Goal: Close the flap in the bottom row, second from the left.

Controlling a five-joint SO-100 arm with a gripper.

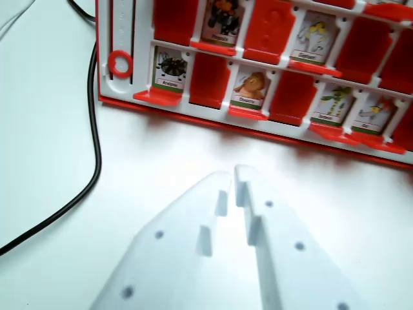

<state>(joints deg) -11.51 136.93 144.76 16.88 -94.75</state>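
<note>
Wrist view shows the white gripper [233, 173] low in the frame, over a pale, glossy table [45, 116]. Its two printed fingers run up from the bottom edge and their tips nearly meet, with only a thin slit between them; the jaws stand narrow and hold nothing.

Beyond the tips, well apart from them, a red-and-white game board [271, 129] lies across the top of the picture, tilted so that its near edge runs down toward the wrist view's right. Its nearest row has card flaps in red frames. At the wrist view's left end of that row, a flap with a dark spider-like picture [171, 70] stands up. Just beside it, the second flap from the left [210, 81] shows only plain red, with no picture facing the camera; whether it lies fully flat I cannot tell. Next along, a flap with a brown animal [251, 87] stands up, then another plain red cell, then two more raised picture flaps [335, 103] toward the wrist view's right. In the row behind, further picture cards stand between red cells.

On the board's left side, a white strip holds a red ring slider [120, 63].

A black cable [97, 161] lies on the table at the wrist view's left, curving down from the top past the board's corner and off toward the lower left edge. It lies beside the board and clear of the stretch of bare table between the fingertips and the near row.
</note>
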